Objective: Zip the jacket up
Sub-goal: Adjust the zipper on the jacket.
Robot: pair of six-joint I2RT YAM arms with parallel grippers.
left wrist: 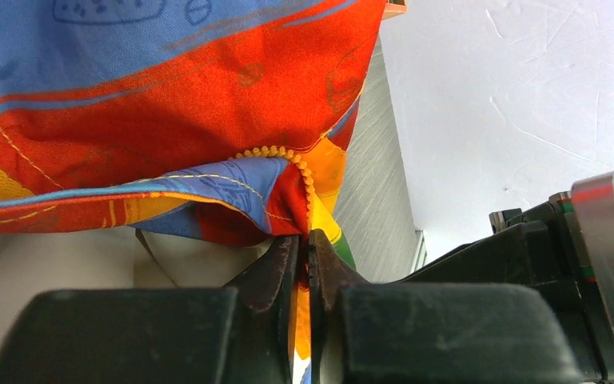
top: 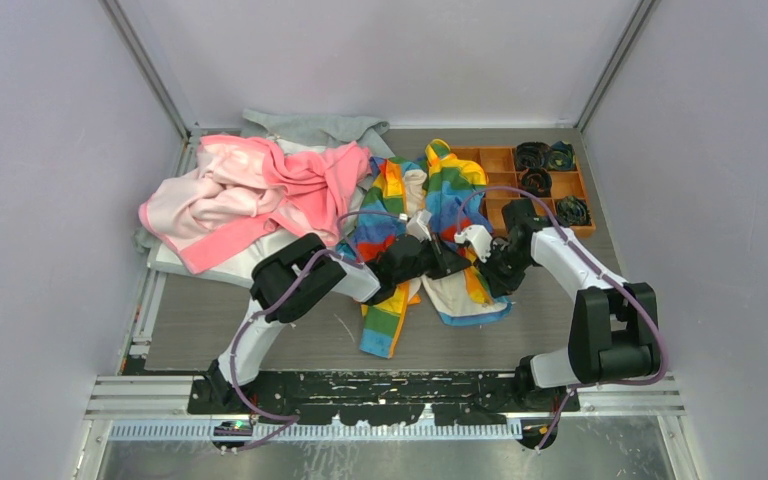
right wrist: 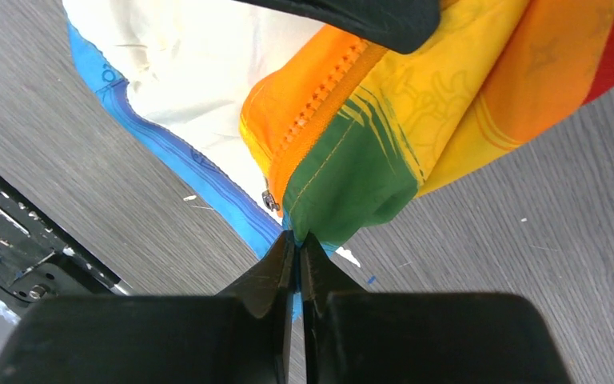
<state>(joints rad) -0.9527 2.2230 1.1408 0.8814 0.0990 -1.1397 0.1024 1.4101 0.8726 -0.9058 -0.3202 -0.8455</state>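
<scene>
Left gripper (left wrist: 307, 244) is pinching the jacket (left wrist: 168, 104) at its zipper (left wrist: 300, 170), twelve o'clock; right gripper (right wrist: 297, 244) (also clamped) is gripping the hem (right wrist: 328, 210); even tension should be helping.

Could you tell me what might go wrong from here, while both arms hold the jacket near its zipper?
1. The right gripper pinches only the very edge of the jacket; a pull could slip it free.
2. By the left gripper, the zipper teeth curl around a fold of cloth, which may get caught.
3. The pink garment lies right beside the jacket and might get dragged along.
</scene>
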